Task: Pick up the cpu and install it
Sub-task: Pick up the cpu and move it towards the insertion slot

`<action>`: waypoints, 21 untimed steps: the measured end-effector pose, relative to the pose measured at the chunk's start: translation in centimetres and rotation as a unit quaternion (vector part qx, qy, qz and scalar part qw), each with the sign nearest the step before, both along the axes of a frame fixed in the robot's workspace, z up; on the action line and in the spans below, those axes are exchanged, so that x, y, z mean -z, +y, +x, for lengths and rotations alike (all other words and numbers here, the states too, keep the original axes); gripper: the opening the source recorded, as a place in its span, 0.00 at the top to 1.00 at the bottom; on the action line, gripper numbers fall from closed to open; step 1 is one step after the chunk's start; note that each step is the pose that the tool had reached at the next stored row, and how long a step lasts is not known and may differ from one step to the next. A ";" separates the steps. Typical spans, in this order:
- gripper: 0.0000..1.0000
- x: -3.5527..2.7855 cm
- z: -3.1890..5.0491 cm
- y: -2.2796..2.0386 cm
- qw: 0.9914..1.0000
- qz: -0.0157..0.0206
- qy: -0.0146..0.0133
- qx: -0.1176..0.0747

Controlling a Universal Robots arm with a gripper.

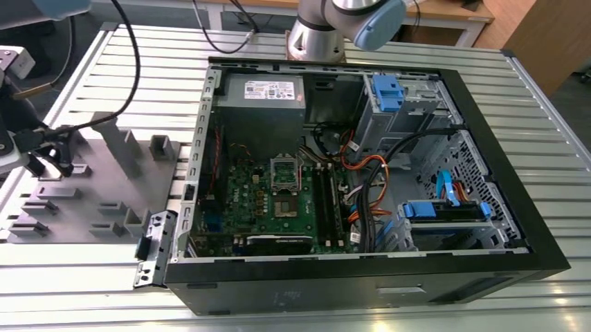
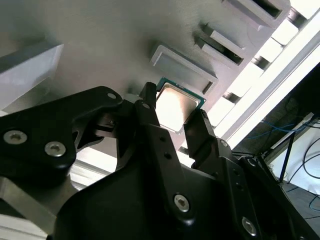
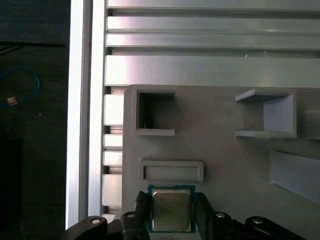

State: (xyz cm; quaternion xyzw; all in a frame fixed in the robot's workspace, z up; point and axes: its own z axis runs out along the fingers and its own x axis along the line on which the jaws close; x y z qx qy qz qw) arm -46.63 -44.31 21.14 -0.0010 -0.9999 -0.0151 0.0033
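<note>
Cpu [image 3: 171, 209] is at the grey tray [image 1: 102, 176], exterior view's left, w/ gripper [image 2: 174, 107] pinched on its two side edges. PC case [image 1: 369, 173] sits on that view's right. Prob light, stiff, easy to break; hold edges only.

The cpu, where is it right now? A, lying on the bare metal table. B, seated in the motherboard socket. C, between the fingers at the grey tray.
C: in both wrist views the cpu sits between the fingers, with the grey tray behind it.
</note>
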 end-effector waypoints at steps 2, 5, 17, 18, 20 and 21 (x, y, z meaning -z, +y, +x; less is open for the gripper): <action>0.53 -0.67 0.00 0.00 1.000 0.000 0.000 0.000; 0.53 -1.23 0.00 0.00 1.000 0.000 0.000 0.000; 0.53 -5.77 0.01 0.00 1.000 0.000 0.000 0.000; 0.53 -6.22 0.01 0.00 1.000 0.000 0.000 0.000; 0.53 -7.15 0.02 0.00 1.000 0.000 0.000 0.000; 0.53 -7.60 0.02 0.00 1.000 0.000 0.000 0.000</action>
